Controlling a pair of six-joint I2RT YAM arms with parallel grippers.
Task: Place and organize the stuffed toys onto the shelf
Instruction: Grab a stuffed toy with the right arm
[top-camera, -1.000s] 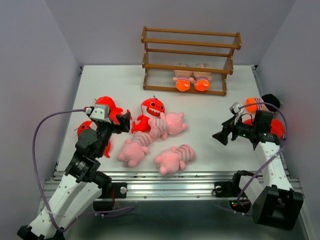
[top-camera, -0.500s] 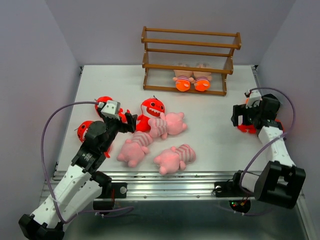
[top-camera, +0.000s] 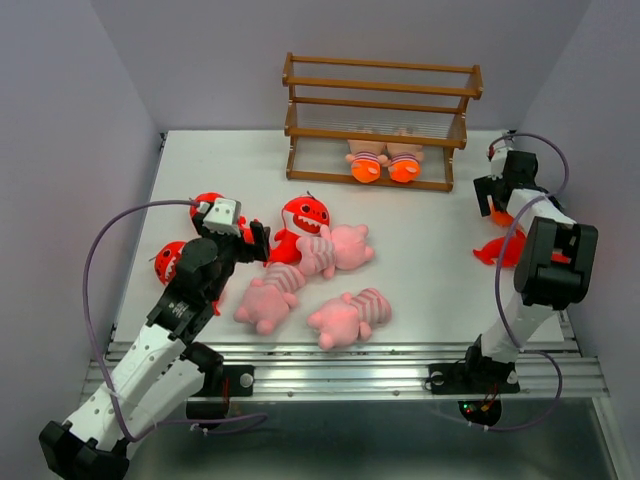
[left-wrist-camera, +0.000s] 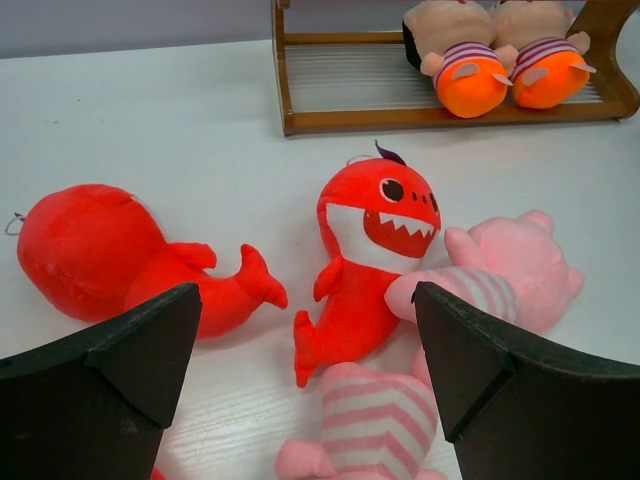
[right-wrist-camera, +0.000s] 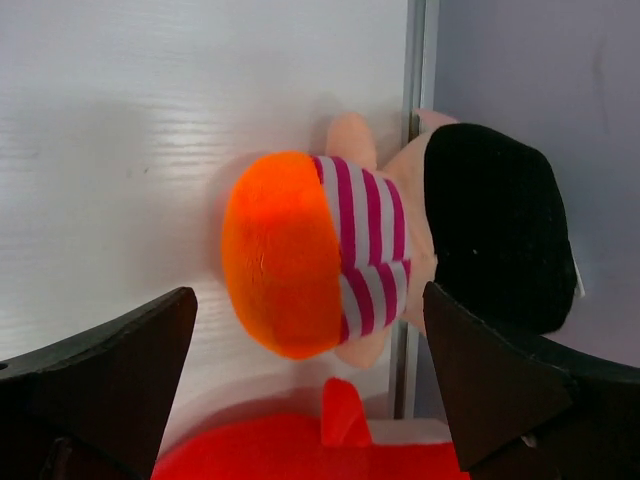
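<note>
You've got fuzzy cloth plush toys (left-wrist-camera: 375, 250), a smooth semi-gloss wooden shelf (top-camera: 380, 87), and a matt white, faintly grained table (top-camera: 430, 250).

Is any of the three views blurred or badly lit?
Top external: sharp and evenly lit. Left wrist: the red shark is sharp, the near fingers dark. Right wrist: the striped doll is slightly soft, its orange foot oversaturated.
</note>
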